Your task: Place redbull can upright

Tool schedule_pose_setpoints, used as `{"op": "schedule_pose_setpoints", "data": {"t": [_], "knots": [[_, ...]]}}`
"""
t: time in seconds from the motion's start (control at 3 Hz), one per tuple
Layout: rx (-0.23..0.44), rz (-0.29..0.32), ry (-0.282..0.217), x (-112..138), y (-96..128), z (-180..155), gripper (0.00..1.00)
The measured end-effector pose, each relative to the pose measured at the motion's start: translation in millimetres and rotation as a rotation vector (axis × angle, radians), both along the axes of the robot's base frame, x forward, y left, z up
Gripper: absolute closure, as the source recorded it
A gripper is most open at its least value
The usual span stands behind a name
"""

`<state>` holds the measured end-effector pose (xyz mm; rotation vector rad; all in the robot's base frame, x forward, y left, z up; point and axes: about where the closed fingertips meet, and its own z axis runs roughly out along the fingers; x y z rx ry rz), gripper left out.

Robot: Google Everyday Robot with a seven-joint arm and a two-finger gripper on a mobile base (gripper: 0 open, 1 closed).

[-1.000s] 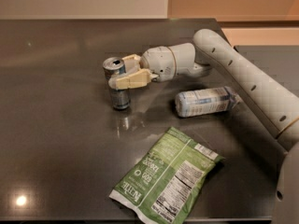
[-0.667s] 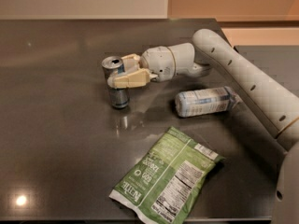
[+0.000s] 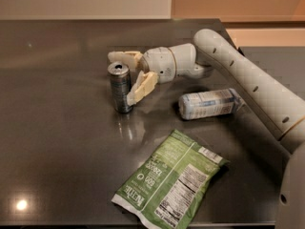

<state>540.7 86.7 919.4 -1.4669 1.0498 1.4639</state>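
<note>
The redbull can (image 3: 119, 88) stands upright on the dark table (image 3: 57, 128), left of centre, with its silver top showing. My gripper (image 3: 121, 78) reaches in from the right at the end of the white arm (image 3: 248, 75). It is open. One cream finger (image 3: 125, 57) lies behind the can's top and the other finger (image 3: 141, 88) is beside the can's right side, close to it. The can rests on the table by itself.
A clear plastic water bottle (image 3: 209, 104) with a pale label lies on its side to the right of the can, under the arm. A green snack bag (image 3: 171, 182) lies flat near the front edge. The table's back edge meets a pale wall.
The fingers were closed around the can's upper part; now they have spread apart, and the can stands upright on the table.
</note>
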Motion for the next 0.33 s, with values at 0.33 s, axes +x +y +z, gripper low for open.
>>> {"op": "schedule_pose_setpoints", "data": {"t": [0.33], "knots": [[0.000, 0.000, 0.000, 0.0, 0.1, 0.0, 0.00]]}}
